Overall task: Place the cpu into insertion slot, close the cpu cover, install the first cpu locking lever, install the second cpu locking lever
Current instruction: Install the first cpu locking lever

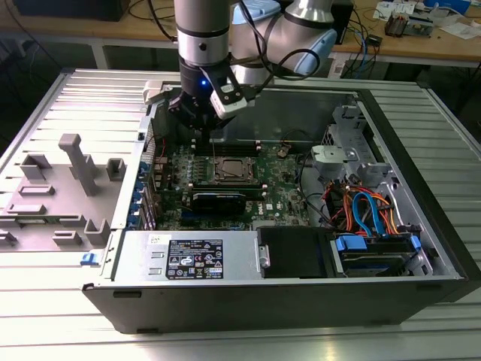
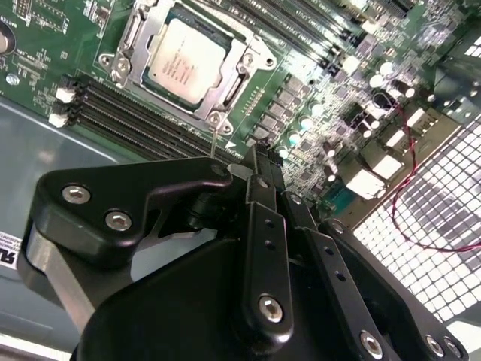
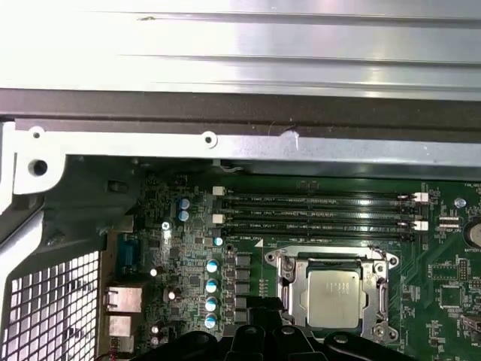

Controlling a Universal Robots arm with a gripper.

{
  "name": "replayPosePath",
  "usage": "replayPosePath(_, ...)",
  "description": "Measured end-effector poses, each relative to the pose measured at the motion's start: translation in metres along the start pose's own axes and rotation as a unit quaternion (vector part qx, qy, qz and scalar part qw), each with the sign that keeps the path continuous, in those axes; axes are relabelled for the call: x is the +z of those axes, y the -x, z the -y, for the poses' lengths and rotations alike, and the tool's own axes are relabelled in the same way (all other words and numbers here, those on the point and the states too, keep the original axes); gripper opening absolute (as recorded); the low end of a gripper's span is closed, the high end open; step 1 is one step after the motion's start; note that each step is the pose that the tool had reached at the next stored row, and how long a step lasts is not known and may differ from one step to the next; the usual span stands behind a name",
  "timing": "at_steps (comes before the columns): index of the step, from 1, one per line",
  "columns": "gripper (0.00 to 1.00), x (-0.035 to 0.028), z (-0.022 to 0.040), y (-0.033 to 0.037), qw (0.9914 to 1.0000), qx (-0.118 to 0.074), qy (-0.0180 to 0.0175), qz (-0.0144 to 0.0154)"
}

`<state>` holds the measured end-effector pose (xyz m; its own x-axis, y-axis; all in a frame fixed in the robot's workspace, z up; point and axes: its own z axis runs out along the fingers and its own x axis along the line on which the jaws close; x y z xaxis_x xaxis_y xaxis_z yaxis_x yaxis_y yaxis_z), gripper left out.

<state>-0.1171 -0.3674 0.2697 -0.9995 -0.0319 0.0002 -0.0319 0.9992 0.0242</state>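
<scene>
cpu (image 2: 183, 62) beneath cpu cover (image 2: 239, 75), fingers (image 2: 264, 203) near

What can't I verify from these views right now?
cpu cover: in the first wrist view, its side nearest the gripper is hidden by the gripper's body.
Whether that cover is latched down: too small to tell in the exterior view.
Motherboard: in the second wrist view, a large part is hidden behind the gripper.
</scene>
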Motion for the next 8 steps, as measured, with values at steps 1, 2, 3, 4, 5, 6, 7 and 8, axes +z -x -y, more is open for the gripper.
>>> replayPosePath(1, 0.11, 0.0003, -0.0012, 0.0, 1.0, 0.0, 0.0, 0.0)
replayPosePath(2, 0.11, 0.0007, -0.0034, 0.0001, 1.0, 0.0, 0.0, 0.0)
replayPosePath(3, 0.11, 0.001, -0.0048, 0.0001, 1.0, 0.0, 0.0, 0.0)
replayPosePath(4, 0.11, 0.0012, -0.0057, 0.0002, 1.0, 0.0, 0.0, 0.0)
replayPosePath(5, 0.11, 0.0016, -0.0069, 0.0002, 1.0, -0.001, 0.0, 0.0)
replayPosePath(6, 0.11, 0.002, -0.0078, 0.0002, 1.0, -0.001, 0.0, 0.0)
replayPosePath(7, 0.11, 0.0023, -0.0088, 0.0003, 1.0, -0.001, 0.0, 0.0)
replayPosePath(8, 0.11, 0.0026, -0.0098, 0.0003, 1.0, -0.001, 0.0, 0.0)
